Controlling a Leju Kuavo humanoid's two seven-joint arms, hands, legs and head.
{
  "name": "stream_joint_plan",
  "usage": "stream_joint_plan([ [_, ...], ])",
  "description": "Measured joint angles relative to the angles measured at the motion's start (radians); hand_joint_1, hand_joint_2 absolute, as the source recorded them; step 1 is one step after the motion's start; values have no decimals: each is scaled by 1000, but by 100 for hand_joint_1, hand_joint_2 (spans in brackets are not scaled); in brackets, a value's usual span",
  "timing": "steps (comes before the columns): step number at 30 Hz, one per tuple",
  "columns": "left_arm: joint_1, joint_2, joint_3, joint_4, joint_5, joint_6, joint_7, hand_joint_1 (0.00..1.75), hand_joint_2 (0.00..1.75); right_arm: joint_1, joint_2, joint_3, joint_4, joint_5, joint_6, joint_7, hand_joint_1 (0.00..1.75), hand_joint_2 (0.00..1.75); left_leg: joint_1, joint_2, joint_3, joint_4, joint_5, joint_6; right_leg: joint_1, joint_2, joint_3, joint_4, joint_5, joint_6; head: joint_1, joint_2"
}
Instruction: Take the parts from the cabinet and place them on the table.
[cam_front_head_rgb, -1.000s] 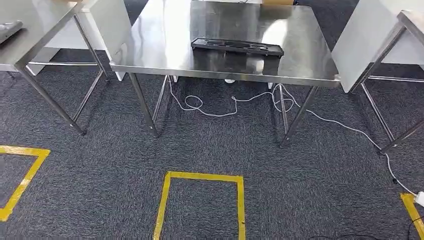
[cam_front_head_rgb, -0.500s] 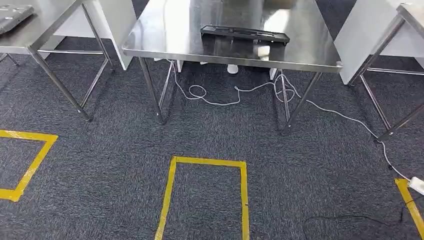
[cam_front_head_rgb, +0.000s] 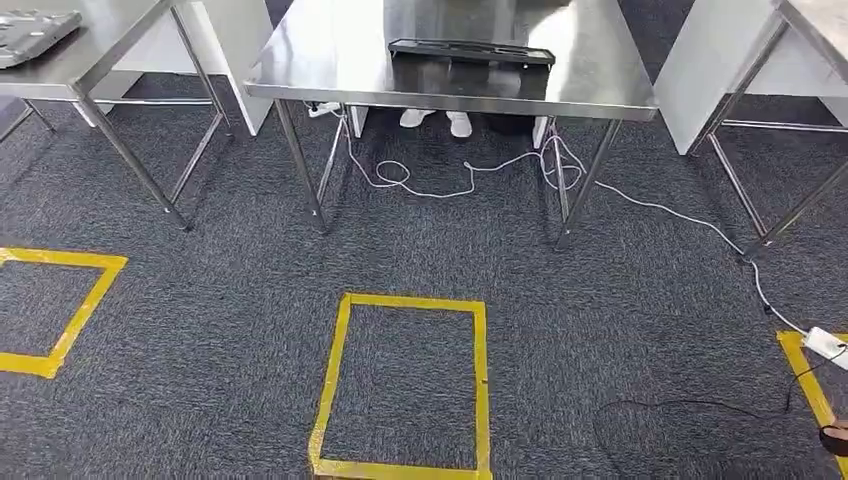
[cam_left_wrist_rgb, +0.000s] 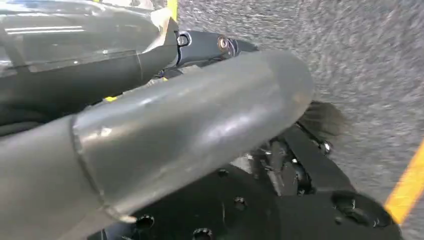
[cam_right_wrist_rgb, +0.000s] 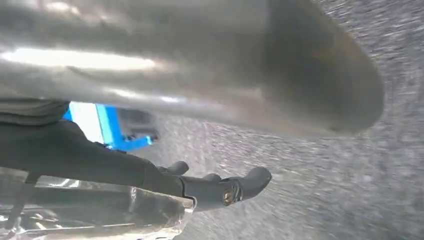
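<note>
Neither hand, the left hand (cam_left_wrist_rgb: 165, 50) nor the right hand (cam_right_wrist_rgb: 210, 190), seems to hold a part, though the grip is unclear, with the counter (cam_front_head_rgb: 330, 60) and its black tray (cam_front_head_rgb: 470, 50) well ahead, so placing remains.

1. The table (cam_front_head_rgb: 330, 70) is showing a glossy, mirror-smooth steel top on thin metal legs.
2. The tray (cam_front_head_rgb: 470, 51) on it is looking like matt black plastic.
3. The carpet (cam_front_head_rgb: 230, 330) is looking rough, dark grey and flecked.
4. The yellow tape (cam_front_head_rgb: 410, 302) on the carpet is lying smooth and flat.
5. The left hand (cam_left_wrist_rgb: 165, 125) is showing smooth grey plastic with a soft sheen.
</note>
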Motion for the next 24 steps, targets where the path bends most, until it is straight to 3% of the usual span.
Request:
stream_joint_plan([
  [1, 0, 1, -8, 0, -8, -4, 0, 0, 0, 0, 0, -6, 0, -3, -4, 0, 0, 0, 2, 0, 42, -44, 33, 1, 0, 0, -12, 2, 10, 3, 0, 0],
  [2, -1, 2, -15, 0, -10, -7, 0, 0, 0, 0, 1, -12, 0, -5, -9, 0, 0, 0, 3, 0, 103, -120, 55, 3, 0, 1, -24, 5, 20, 6, 0, 0],
  [4, -6, 5, -24, 0, -19, -8, 1, 0, 0, 1, 3, -19, 0, -8, -12, -4, 0, 0, -1, -5, 243, -286, 43, 11, 7, 4, -49, 14, 35, 17, -2, 0],
  [5, -8, 7, -28, 0, -19, -8, 1, 0, 0, 2, 4, -20, 0, -8, -13, -6, 0, 0, -2, -7, 258, -336, 28, 15, 7, 2, -58, 20, 45, 26, 1, 0],
  [7, -8, 9, -35, 0, -21, -10, 3, 0, 0, 1, 6, -23, 0, -7, -14, -11, 0, 0, -12, -8, 239, -335, 33, 21, -1, 1, -75, 20, 67, 43, -1, 0],
  [8, -7, 10, -36, 0, -19, -9, 5, 0, 0, 3, 7, -25, 0, -7, -14, -13, 0, 0, -13, -7, 232, -349, 42, 30, 5, 2, -80, 20, 75, 53, 0, 0],
  [9, -7, 10, -37, 0, -19, -8, 6, 0, 0, 2, 7, -28, 0, -6, -14, -15, 0, 0, -4, 0, 229, -358, 52, 41, 3, 3, -92, 37, 55, 51, 0, 0],
  [10, -8, 11, -37, 0, -19, -8, 6, 0, 0, 3, 7, -29, 0, -5, -14, -16, 0, 0, -10, -2, 219, -359, 60, 46, 2, 6, -112, 68, 18, 46, 3, 0],
  [12, -7, 13, -37, 0, -18, -7, 7, 0, 0, 4, 9, -30, 0, -4, -14, -19, 0, 0, -16, 2, 194, -357, 78, 59, -1, 8, -159, 226, -84, 27, 9, 0],
  [13, -7, 14, -37, 0, -18, -7, 7, 0, 0, 5, 9, -31, 0, -4, -14, -20, 0, 0, -19, 4, 182, -357, 88, 61, -3, 8, -176, 298, -114, 26, 8, 0],
  [14, -8, 15, -37, 0, -18, -7, 7, 0, 0, 6, 9, -33, 1, -4, -14, -21, 0, 0, -20, 5, 169, -356, 98, 60, -3, 9, -175, 335, -116, 32, 9, 0],
  [15, -8, 15, -37, 0, -18, -7, 7, 0, 0, 6, 9, -35, 0, -4, -14, -21, 0, 0, -20, 7, 156, -355, 107, 59, -4, 9, -155, 329, -100, 43, 9, 0],
  [17, -8, 15, -37, 0, -18, -7, 7, 0, 0, 5, 8, -35, 0, -2, -13, -24, 0, 0, -20, 8, 130, -352, 125, 54, -6, 9, -65, 217, -48, 64, 8, 0],
  [18, -8, 15, -37, 0, -18, -7, 7, 0, 0, 3, 8, -35, 0, -1, -12, -24, 0, 0, -19, 7, 121, -347, 134, 49, -7, 9, 5, 117, -34, 67, 9, 0],
  [19, -8, 15, -37, 0, -18, -6, 7, 0, 0, 0, 8, -35, 0, -1, -11, -24, 0, 0, -24, 8, 108, -338, 138, 42, -6, 11, 68, 29, -51, 61, 9, 0],
  [20, -8, 14, -37, 0, -18, -6, 7, 0, 0, -1, 8, -35, 0, -1, -11, -23, 0, 0, -25, 9, 99, -333, 147, 36, 5, 16, 86, -19, -66, 53, 8, 0],
  [22, -8, 14, -37, 0, -26, 0, 8, 0, 0, -1, 9, -36, 0, -3, -11, -17, 0, 0, -26, 9, 93, -329, 164, 30, 4, 17, 61, -3, -58, 51, 7, 0],
  [23, -8, 14, -40, 0, -37, 8, 8, 0, 0, 0, 10, -38, 0, -8, -12, -13, 0, 0, -26, 7, 91, -325, 166, 27, 1, 16, 54, -1, -55, 45, 8, 0],
  [24, -8, 15, -44, 0, -43, 15, 8, 0, 0, -2, 10, -41, 0, -12, -13, -10, 0, 0, -20, 4, 84, -312, 147, 19, -21, 14, 53, -2, -51, 33, 5, 0],
])
